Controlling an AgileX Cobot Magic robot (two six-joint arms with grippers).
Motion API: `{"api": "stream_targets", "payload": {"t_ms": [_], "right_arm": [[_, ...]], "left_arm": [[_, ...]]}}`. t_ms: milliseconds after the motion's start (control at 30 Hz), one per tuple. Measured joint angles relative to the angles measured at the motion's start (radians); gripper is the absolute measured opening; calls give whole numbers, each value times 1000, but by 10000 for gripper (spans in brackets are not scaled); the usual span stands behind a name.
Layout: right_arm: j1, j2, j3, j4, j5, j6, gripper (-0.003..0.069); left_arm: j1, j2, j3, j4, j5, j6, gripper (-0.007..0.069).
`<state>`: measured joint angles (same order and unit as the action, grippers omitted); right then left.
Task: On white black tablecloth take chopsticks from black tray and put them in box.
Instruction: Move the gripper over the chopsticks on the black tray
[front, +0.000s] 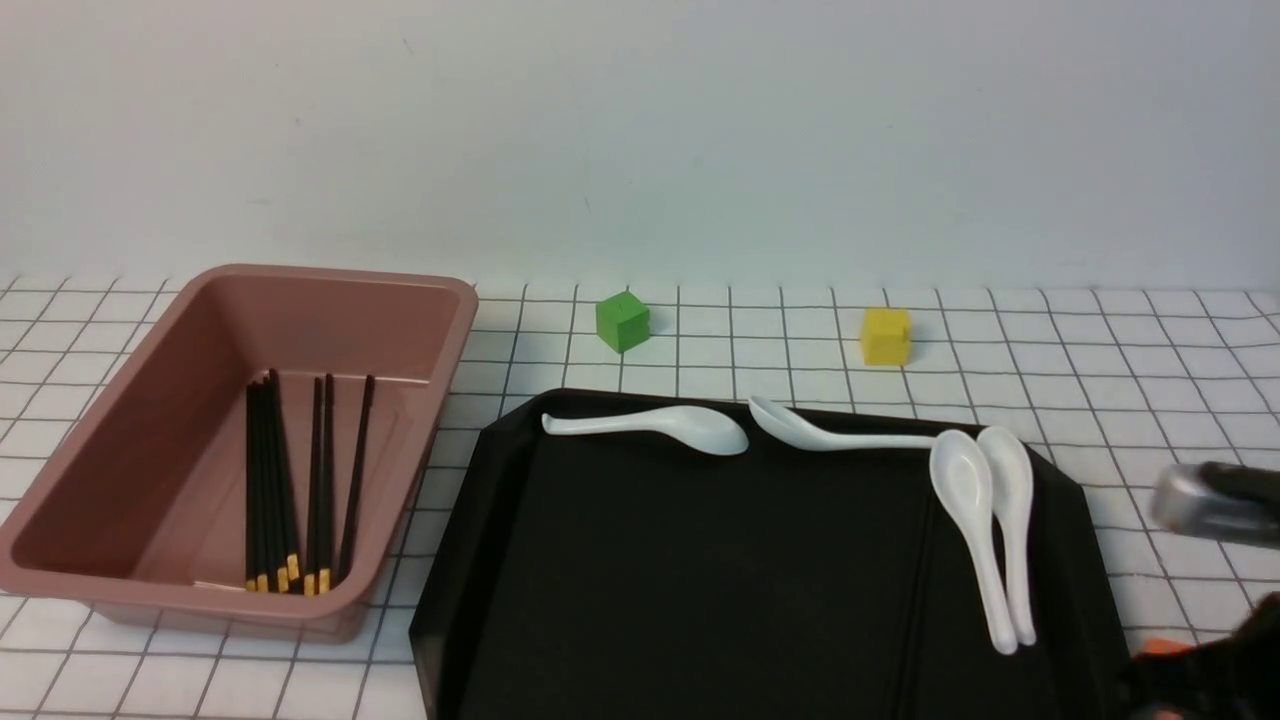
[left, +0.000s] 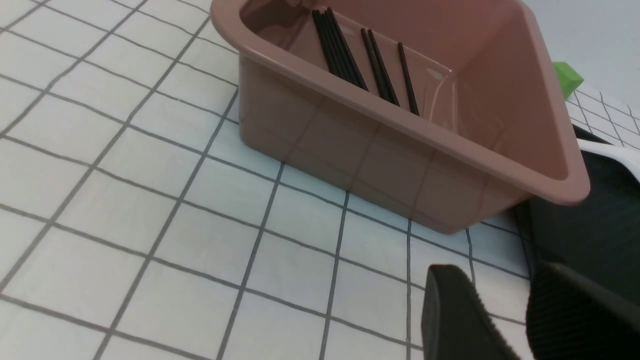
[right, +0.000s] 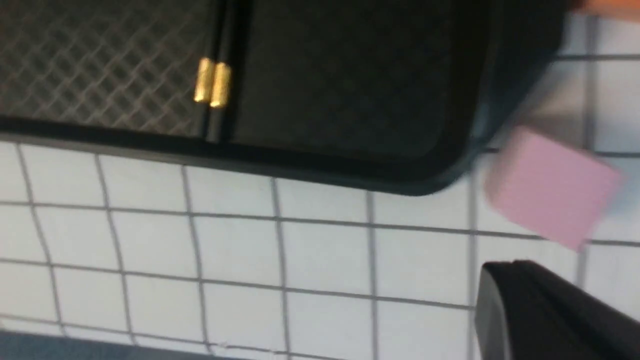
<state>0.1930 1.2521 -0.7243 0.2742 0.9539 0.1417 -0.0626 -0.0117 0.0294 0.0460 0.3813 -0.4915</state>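
The pinkish-brown box (front: 120, 420) stands at the left on the checked tablecloth (front: 1100, 340) and holds several black chopsticks (front: 290, 480) with yellow bands; they also show in the left wrist view (left: 350, 60). The black tray (front: 700, 580) lies centre-right. Two more chopsticks (right: 212, 82) lie side by side on the tray (right: 350, 75), faintly visible in the front view (front: 915, 600). My left gripper (left: 497, 272) is open and empty, low over the cloth beside the box's (left: 400, 150) near corner. My right gripper (right: 515, 265) is shut and empty over the cloth just off the tray's edge.
Four white spoons (front: 980, 520) lie on the tray's far and right parts. A green cube (front: 622, 321) and a yellow cube (front: 886, 336) stand behind the tray. A pink cube (right: 550, 187) sits off a tray corner. The right arm (front: 1215, 500) shows blurred at the right edge.
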Motion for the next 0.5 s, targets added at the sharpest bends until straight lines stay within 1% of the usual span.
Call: {"api": "stream_targets", "payload": {"t_ms": [67,133,167,200,233,300,367,467,500], "right_arm": [[79,99,-36,53,-33,-10,4],[136,164,-64,62,-62,5,5],[190,223,-100,53,-90,54,8],[223,262,-133,33,-110,117,12],[252,297,-154,4,-130,167,16],[299,356,-210,-64,-162,316,34],[332,399,-245,-140,-188,424,60],[346,420,-270,-211,-204,533,106],[347,426,-275,-257,-208,608,158]], "left_arm": [[0,0,0,0,0,0,238],[0,0,0,0,0,0,238],[0,0,0,0,0,0,238],[0,0,0,0,0,0,238],[0,0,0,0,0,0,238],[0,0,0,0,0,0,238],[0,0,0,0,0,0,238],[0,0,0,0,0,0,238],[0,0,0,0,0,0,238]]}}
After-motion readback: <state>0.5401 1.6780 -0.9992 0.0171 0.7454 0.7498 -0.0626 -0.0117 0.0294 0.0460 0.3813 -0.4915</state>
